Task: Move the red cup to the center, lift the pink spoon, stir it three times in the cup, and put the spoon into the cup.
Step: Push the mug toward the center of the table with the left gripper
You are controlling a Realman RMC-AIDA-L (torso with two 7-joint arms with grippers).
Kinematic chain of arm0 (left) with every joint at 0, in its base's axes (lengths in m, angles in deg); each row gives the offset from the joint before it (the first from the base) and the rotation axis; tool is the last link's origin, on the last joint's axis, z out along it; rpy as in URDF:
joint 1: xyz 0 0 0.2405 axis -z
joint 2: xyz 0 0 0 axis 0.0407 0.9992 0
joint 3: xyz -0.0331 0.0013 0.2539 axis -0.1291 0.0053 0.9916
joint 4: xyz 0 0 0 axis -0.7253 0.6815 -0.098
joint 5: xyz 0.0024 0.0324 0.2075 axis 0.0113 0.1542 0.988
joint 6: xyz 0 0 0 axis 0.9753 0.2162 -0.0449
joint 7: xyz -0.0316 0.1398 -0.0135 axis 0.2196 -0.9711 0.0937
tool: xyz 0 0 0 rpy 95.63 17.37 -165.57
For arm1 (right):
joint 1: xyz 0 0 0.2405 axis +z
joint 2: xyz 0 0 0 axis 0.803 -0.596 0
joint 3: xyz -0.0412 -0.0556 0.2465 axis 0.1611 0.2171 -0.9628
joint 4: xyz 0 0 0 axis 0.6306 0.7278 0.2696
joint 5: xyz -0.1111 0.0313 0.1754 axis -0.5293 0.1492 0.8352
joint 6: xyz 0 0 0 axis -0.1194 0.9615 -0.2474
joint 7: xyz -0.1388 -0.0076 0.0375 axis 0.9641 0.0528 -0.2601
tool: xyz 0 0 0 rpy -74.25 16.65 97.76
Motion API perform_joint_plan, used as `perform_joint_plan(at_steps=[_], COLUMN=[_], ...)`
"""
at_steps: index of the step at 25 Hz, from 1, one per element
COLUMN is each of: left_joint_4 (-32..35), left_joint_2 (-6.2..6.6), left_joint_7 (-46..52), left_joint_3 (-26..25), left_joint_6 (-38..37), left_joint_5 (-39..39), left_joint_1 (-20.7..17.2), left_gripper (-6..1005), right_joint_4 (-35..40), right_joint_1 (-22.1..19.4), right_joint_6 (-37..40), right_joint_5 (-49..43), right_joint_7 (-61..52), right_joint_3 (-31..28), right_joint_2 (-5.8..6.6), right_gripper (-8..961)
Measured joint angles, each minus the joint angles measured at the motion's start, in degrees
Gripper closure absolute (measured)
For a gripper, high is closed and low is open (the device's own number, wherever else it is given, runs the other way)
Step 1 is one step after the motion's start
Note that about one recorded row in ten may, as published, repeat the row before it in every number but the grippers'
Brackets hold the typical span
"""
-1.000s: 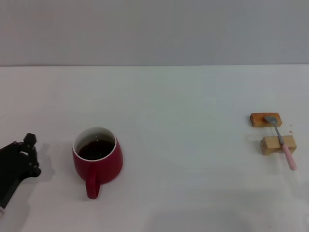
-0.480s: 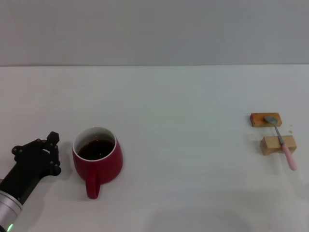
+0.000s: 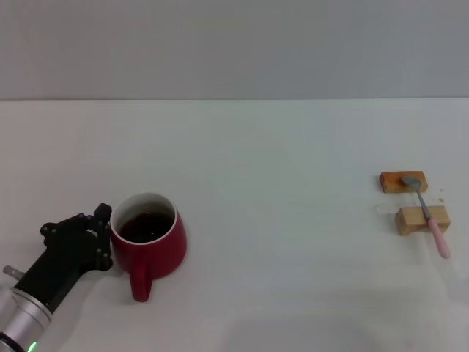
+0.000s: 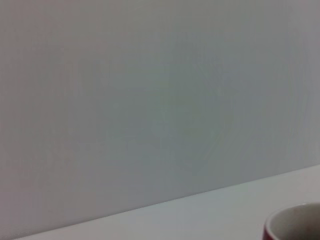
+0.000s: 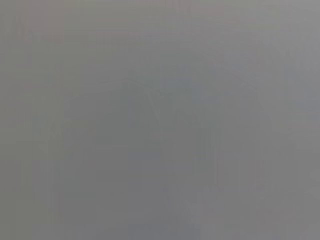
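I see the red cup (image 3: 148,240) at lower left of the head view, upright on the white table (image 3: 278,147), dark liquid inside, handle pointing toward the bottom edge of frame. My left gripper (image 3: 99,235) sits at the cup's left side, right up against the wall or just beside it; can't tell if it's touching. Black body, silver arm running off to the bottom-left corner. Fingers: closed together. Left wrist view only catches a bit of the cup rim (image 4: 295,225) in the lower right corner, w/ table edge and grey wall behind.

The pink spoon (image 3: 426,213) is far over at mid right, well apart from the cup, resting across two wooden blocks (image 3: 412,199); bowl on the upper block, handle past the lower one, sloping toward lower right.

Right arm isn't in the head view; right wrist view is plain grey.
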Motion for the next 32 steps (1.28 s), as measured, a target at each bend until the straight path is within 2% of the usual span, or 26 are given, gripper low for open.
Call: perform_joint_plan(at_steps=[16, 32], left_joint_4=[-3.2, -3.2], left_joint_2=[-0.12, -0.13], left_joint_7=[-0.1, -0.4], left_joint_3=[3.4, 3.3], left_joint_6=[0.8, 2.4], left_joint_5=[0.0, -0.1], left_joint_1=[1.0, 1.6], left_gripper=[1001, 1001], right_joint_4=[0.0, 0.1], right_joint_1=[0.4, 0.3], right_joint_6=[-0.4, -0.9], right_joint_5=[0.0, -0.2], right_joint_7=[0.0, 0.4], right_joint_3=[0.0, 0.4], right_joint_2=[0.00, -0.17], right_gripper=[219, 218])
